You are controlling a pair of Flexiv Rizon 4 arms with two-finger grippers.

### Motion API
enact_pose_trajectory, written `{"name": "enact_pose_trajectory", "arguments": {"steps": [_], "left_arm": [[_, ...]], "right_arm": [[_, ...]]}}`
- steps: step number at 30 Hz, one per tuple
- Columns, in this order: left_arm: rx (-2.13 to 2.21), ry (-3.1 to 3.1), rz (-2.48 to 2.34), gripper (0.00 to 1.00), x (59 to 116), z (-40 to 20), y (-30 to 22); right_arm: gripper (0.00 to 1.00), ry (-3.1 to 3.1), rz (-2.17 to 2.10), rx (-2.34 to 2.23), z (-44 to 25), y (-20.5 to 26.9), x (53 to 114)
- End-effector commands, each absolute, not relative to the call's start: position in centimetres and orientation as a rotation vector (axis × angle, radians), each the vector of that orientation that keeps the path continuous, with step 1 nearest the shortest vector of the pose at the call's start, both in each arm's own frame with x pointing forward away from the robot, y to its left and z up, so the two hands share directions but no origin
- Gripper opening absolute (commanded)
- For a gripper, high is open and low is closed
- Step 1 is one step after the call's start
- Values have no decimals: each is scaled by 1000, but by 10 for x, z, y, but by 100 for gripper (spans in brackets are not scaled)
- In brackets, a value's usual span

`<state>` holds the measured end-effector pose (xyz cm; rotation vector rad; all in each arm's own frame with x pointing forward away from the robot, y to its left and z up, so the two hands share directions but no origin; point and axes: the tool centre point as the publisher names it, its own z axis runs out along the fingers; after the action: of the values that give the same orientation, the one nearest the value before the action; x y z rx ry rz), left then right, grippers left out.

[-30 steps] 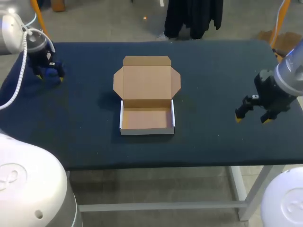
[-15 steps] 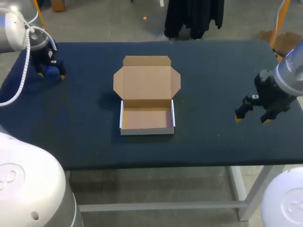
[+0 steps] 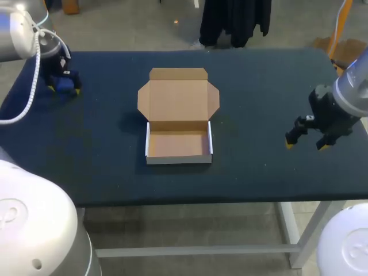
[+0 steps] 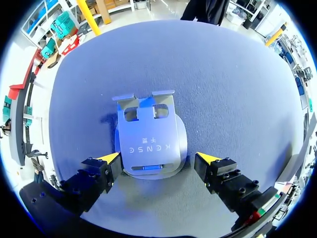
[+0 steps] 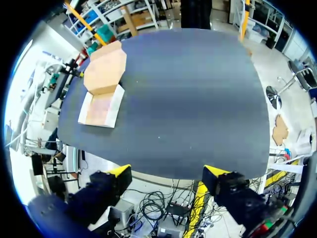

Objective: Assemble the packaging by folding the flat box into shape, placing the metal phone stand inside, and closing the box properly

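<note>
**Brown cardboard box with white outer walls** (image 3: 178, 144): folded into a shallow tray at the centre of the dark blue table (image 3: 259, 80). Its lid flap stands open on the side toward the far edge, and the tray is empty.

**Silver metal phone stand** (image 4: 148, 141): a plate with two rectangular cut-outs, lying near the table's far-left corner, well apart from the box.

**Left gripper** (image 4: 158, 158): poised over the stand with its fingers spread wide, one yellow tip at each side of the plate.

**Right gripper** (image 3: 306, 145): near the table's right edge, with its fingers apart and nothing between them.
</note>
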<state>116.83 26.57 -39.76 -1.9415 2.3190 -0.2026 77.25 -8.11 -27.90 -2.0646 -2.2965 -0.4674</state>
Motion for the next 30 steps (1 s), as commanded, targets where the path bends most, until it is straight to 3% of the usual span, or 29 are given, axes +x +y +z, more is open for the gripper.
{"name": "enact_pose_trajectory", "arguments": {"steps": [1,30], "left_arm": [[-1949,2326,-193,100,1175,-400,266],[-1945,2314,-167,80,1189,-402,267]], "right_arm": [[100,-2295,-459,-2061,-276,-82,772],[100,-2295,-459,-2061,-276,-82,772]]}}
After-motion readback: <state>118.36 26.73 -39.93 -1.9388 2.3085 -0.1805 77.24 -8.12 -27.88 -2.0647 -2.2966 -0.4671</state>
